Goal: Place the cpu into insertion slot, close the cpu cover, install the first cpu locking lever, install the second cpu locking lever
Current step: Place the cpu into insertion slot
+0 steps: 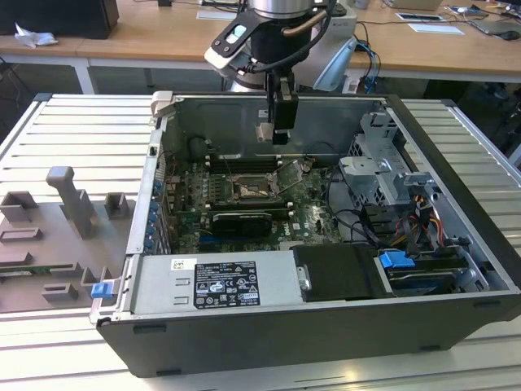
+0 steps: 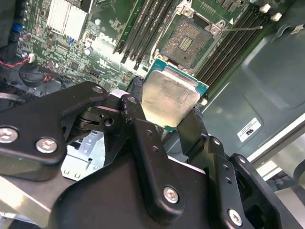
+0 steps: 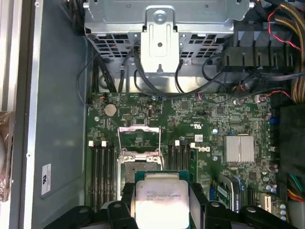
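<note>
My gripper (image 2: 166,109) is shut on the cpu (image 2: 169,101), a flat square chip with a dull silver top and a green edge, pinched by two opposite sides between the black fingers (image 2: 137,93). In the exterior view the gripper (image 1: 277,130) hangs inside the open computer case with the cpu (image 1: 264,133) well above the board. The insertion slot (image 3: 139,168) lies open on the green board below, its contact field bare (image 2: 185,42). The cpu cover (image 3: 138,138) stands flipped up at the slot's right side in the exterior view. A thin wire lever (image 2: 244,28) sticks out beside the slot.
Black memory slots (image 3: 101,169) flank the slot on both sides. A long black expansion card (image 1: 242,220), a finned heatsink (image 3: 239,149), a drive cage (image 1: 381,175) and the power supply (image 1: 220,281) crowd the case. Grey fixtures (image 1: 69,199) stand on the table at the exterior view's left.
</note>
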### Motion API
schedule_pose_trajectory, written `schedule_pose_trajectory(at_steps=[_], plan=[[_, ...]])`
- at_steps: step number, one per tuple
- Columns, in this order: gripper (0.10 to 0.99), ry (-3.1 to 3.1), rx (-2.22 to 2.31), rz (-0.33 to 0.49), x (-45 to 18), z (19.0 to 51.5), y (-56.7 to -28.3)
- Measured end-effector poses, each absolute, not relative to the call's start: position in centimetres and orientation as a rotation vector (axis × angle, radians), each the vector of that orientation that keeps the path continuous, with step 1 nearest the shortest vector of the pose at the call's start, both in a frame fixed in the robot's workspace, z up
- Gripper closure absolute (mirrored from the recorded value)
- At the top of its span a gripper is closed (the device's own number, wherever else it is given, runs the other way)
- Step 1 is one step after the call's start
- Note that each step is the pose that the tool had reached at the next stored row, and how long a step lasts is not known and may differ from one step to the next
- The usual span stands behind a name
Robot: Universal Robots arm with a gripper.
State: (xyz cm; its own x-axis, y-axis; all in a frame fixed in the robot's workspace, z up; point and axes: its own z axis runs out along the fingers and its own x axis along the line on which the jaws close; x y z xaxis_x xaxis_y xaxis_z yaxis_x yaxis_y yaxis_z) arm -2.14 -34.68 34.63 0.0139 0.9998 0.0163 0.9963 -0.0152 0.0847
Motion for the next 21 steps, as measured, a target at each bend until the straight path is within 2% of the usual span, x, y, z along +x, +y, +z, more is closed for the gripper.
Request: schedule_pose_trajectory(at_steps=[21], plan=[[0.549,1.955,2.386,0.103,-2.14,34.02,-34.68]])
